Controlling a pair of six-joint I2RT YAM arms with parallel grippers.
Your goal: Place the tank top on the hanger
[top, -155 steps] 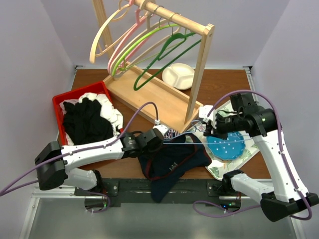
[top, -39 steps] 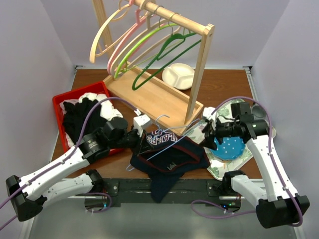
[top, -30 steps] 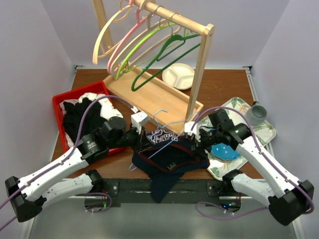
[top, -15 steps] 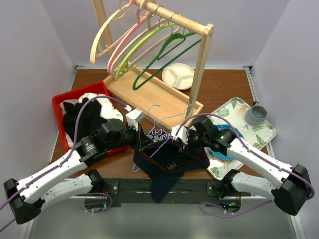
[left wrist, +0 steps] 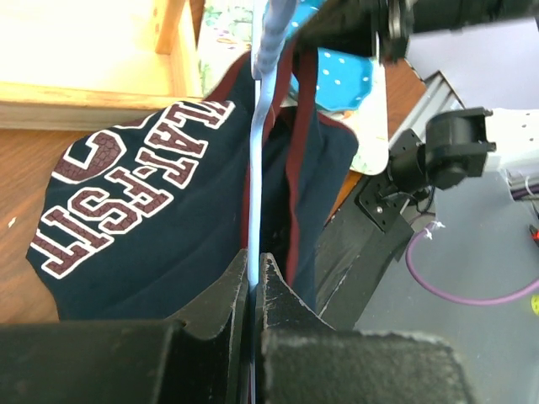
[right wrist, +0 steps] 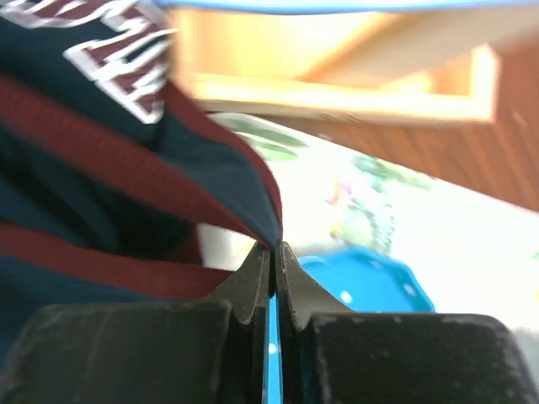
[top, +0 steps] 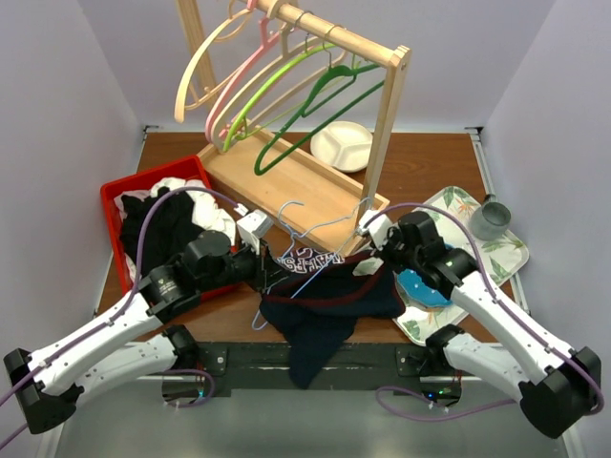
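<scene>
The tank top (top: 329,303) is dark navy with dark red trim and white lettering; it lies at the table's near edge and hangs over it. The thin light-blue hanger (top: 334,224) stands tilted over it, hook up. My left gripper (top: 272,277) is shut on the hanger's bar (left wrist: 254,168), which runs away from the fingertips across the tank top (left wrist: 152,244). My right gripper (top: 374,256) is at the garment's right end. In the right wrist view this gripper (right wrist: 274,248) is shut on a corner of the red-trimmed edge of the tank top (right wrist: 93,160).
A wooden rack (top: 382,124) on a wooden base holds several hangers at the back. A red basket (top: 115,205) with black and white clothes stands on the left. On the right a floral tray (top: 501,262) carries a blue plate (top: 425,286) and grey cup (top: 489,218). A white divided plate (top: 342,145) lies behind the rack.
My right gripper reached in open to the tank top's right end, shut on its trimmed edge and drew back right, lifting it. The left gripper kept its hold on the hanger.
</scene>
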